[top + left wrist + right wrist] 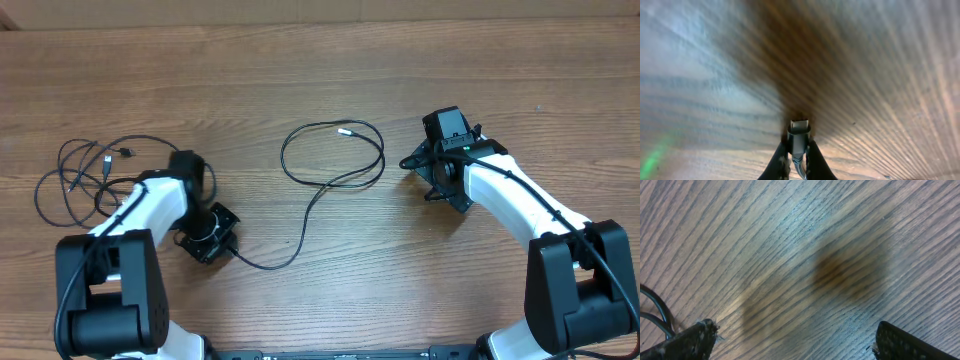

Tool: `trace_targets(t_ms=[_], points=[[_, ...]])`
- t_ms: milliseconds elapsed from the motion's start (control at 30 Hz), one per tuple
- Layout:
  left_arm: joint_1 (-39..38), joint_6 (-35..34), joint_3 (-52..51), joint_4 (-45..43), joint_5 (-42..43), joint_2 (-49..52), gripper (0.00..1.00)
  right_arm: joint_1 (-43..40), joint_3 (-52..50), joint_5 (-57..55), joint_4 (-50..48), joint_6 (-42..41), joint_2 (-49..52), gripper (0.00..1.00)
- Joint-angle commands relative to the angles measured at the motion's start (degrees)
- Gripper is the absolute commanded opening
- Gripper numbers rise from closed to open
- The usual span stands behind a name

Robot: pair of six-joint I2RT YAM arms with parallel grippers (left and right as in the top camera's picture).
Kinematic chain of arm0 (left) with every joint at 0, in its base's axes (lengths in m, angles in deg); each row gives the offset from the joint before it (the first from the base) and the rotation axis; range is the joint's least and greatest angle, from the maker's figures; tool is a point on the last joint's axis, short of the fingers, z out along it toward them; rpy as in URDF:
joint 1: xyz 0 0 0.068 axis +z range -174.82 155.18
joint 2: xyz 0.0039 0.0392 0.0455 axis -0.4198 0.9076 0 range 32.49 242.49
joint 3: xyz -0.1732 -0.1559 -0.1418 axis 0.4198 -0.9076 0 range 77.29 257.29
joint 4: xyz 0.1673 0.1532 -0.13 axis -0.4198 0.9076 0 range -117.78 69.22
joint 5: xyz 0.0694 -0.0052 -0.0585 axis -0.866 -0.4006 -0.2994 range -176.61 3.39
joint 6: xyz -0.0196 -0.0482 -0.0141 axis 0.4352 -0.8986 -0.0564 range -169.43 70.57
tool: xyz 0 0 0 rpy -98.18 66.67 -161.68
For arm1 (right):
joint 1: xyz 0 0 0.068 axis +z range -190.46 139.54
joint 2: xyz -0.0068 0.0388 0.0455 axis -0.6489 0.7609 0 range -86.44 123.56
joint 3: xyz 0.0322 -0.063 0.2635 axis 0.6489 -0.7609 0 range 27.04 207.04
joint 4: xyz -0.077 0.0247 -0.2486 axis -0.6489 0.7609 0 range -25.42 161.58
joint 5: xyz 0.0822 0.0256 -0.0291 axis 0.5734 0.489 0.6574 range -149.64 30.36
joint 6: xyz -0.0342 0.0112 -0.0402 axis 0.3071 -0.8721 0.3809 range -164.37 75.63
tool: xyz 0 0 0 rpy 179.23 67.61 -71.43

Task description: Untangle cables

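Left end effector (799, 149) pinched closed; right end effector (796, 341) spread wide.

Overhead is bright, even and sharp; both wrist views show counter (880, 75) grain, blurred only in the left one, with dark central shadows.

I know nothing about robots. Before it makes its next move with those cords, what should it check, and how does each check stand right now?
1. Left gripper shut on the plug of the long cable: ok.
2. Right gripper open and empty: ok.
3. Right gripper apart from the long cable's loop: ok.
4. Loop lies uncrossed: not ok, it crosses itself.
5. Cable bundle at the left untangled: not ok.
6. Bundle free under the left arm: cannot tell, the arm covers part.
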Motion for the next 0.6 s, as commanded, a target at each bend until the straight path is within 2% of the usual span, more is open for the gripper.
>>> trace_targets(t_ms=[0, 67, 200, 333, 567], points=[[3.10, 12.09, 2.16, -7.32, -8.90, 5.49, 0.04, -0.13, -0.37, -1.03, -0.28, 0.24, 0.02, 1.00], [3.85, 17.64, 5.11, -7.41, -8.92, 5.49, 0.04, -0.13, -0.35, -1.03, -0.28, 0.24, 0.04, 1.00], [3.98, 23.76, 8.79, -10.01, -8.90, 5.49, 0.05, -0.13, -0.37, -1.03, -0.28, 0.24, 0.02, 1.00], [3.61, 25.33, 8.96, -15.41, -7.91, 5.53, 0.04, -0.13, -0.35, -1.03, -0.26, 0.24, 0.02, 1.00], [3.21, 27.85, 8.94, -17.27, -7.98, 5.55, 0.05, -0.13, -0.35, -1.03, -0.28, 0.24, 0.04, 1.00]])
